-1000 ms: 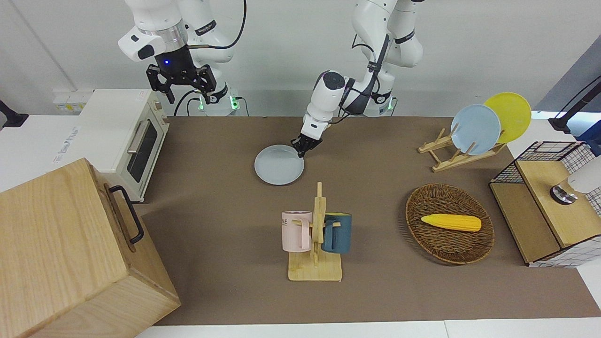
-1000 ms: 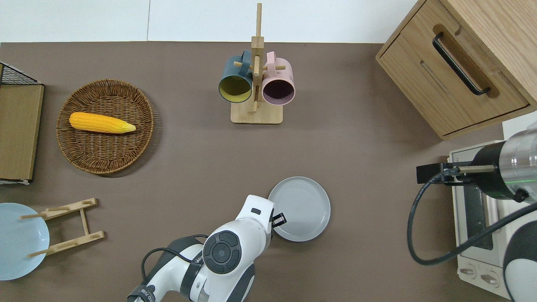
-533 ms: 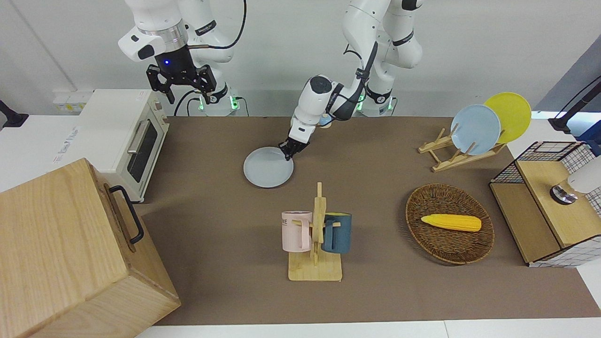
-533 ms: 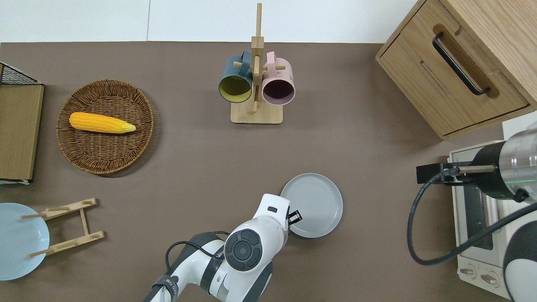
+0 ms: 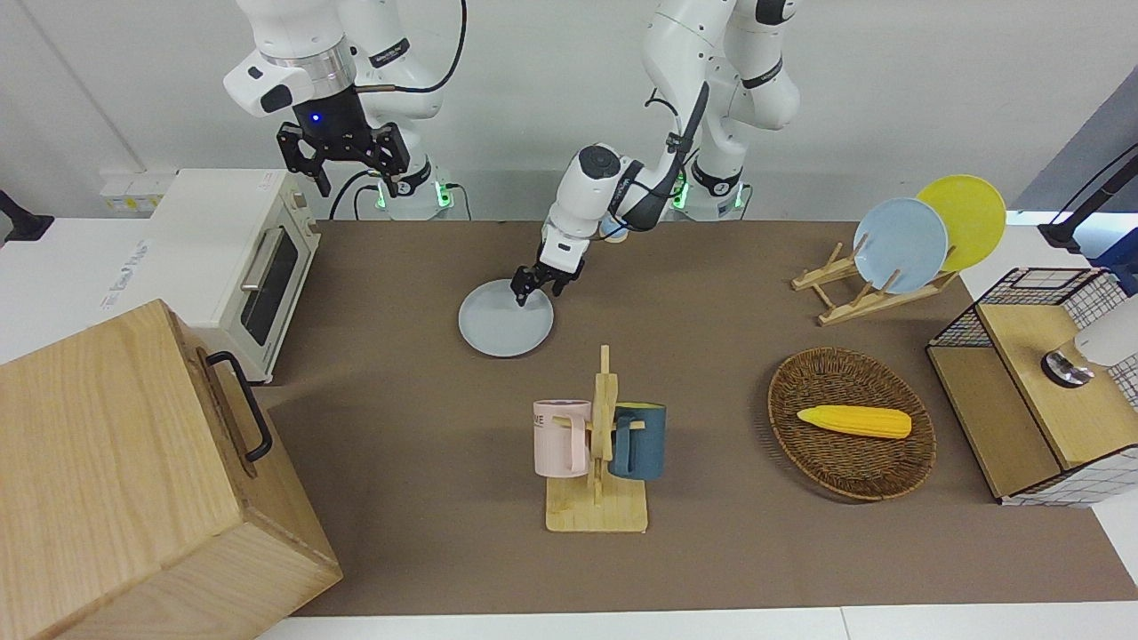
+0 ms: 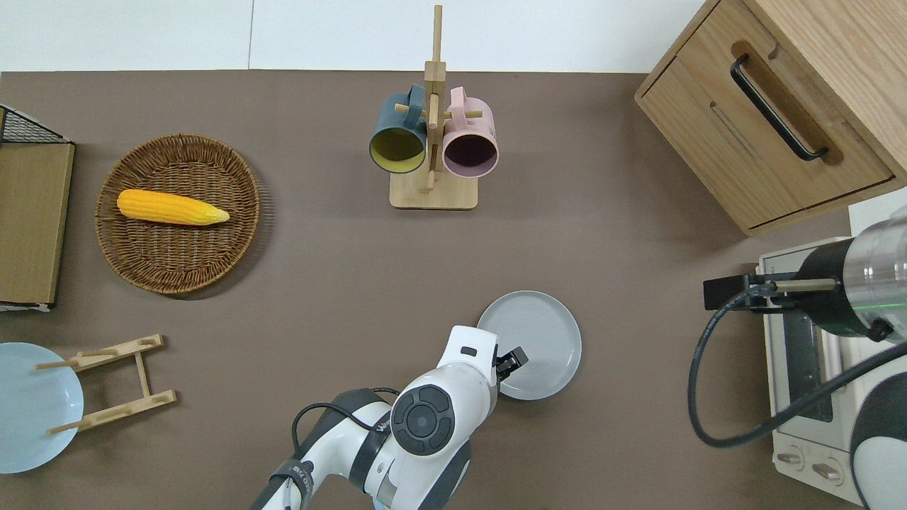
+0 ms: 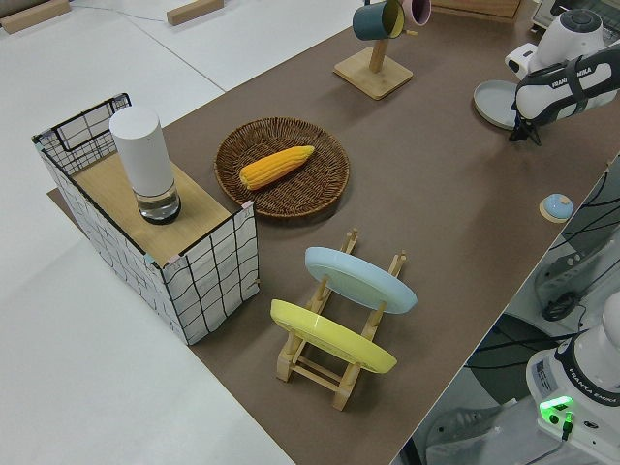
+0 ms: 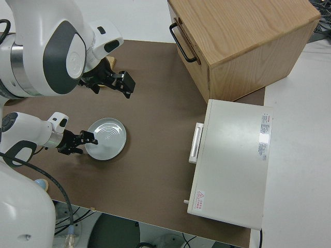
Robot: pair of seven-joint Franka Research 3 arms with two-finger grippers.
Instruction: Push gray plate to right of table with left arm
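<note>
The gray plate (image 6: 538, 340) (image 5: 500, 324) (image 8: 107, 138) lies flat on the brown table (image 6: 340, 283), near the robots' edge and about midway along it. My left gripper (image 6: 511, 360) (image 5: 534, 288) (image 8: 81, 142) is low at the plate's rim, on the side toward the left arm's end. Its fingers look open and the plate's rim is between them. Whether they touch the rim I cannot tell. The right arm is parked, and its gripper (image 5: 343, 169) is open.
A mug rack (image 6: 432, 191) with two mugs stands farther from the robots than the plate. A wooden cabinet (image 6: 772, 120) and a toaster oven (image 5: 240, 258) occupy the right arm's end. A wicker basket (image 6: 177, 262) with corn, a plate rack (image 5: 867, 298) and a wire crate (image 5: 1031, 373) fill the left arm's end.
The gray plate slid toward the right arm's end of the table, mostly in the first half second. The left gripper followed it and now overlaps its rim. The right arm stayed still.
</note>
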